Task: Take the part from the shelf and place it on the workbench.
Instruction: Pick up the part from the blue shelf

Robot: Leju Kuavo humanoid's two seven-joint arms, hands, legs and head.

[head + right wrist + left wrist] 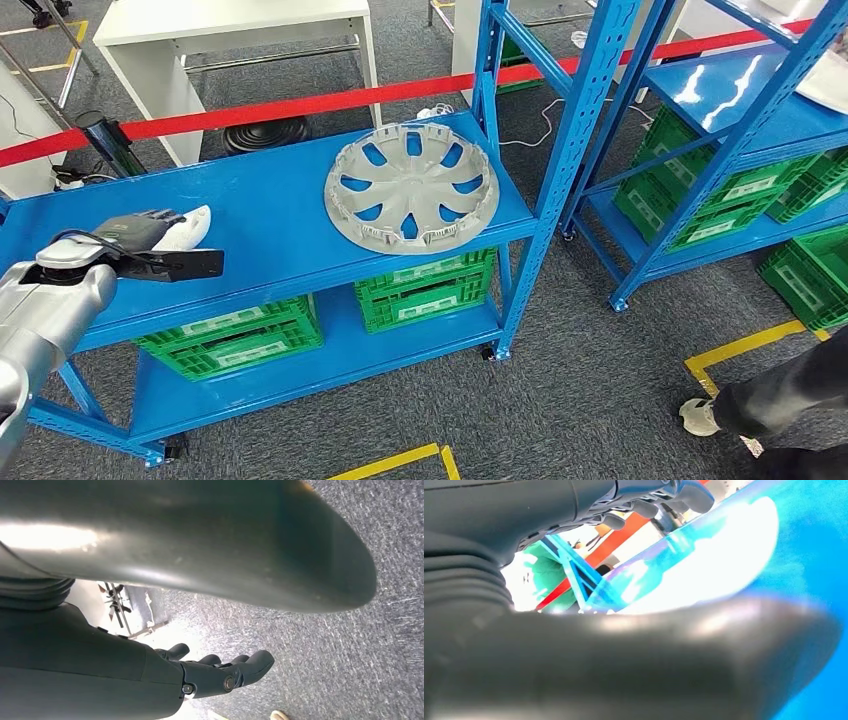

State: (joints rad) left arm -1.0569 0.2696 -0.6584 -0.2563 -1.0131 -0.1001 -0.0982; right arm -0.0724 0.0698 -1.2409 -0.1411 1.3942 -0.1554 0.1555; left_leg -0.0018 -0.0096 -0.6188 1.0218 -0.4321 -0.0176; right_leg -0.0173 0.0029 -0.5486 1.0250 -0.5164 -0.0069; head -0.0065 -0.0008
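Note:
A white part [193, 226] lies on the top board of the blue shelf [270, 215], near its left end. My left hand [135, 233] is laid over the part's near end. In the left wrist view the white part [704, 555] shows bright between the fingers [649, 502] and the thick thumb [634, 660], with gaps on both sides. A large grey wheel cover [411, 186] lies flat on the same board, well to the right of the hand. My right hand [220, 672] hangs over the grey carpet, fingers apart, holding nothing.
Green crates [232, 333] stand on the lower board. A second blue shelf [740, 120] with more green crates stands to the right. A red barrier tape [300, 103] runs behind, with a white table [230, 25] beyond. A person's foot [700, 417] stands at lower right.

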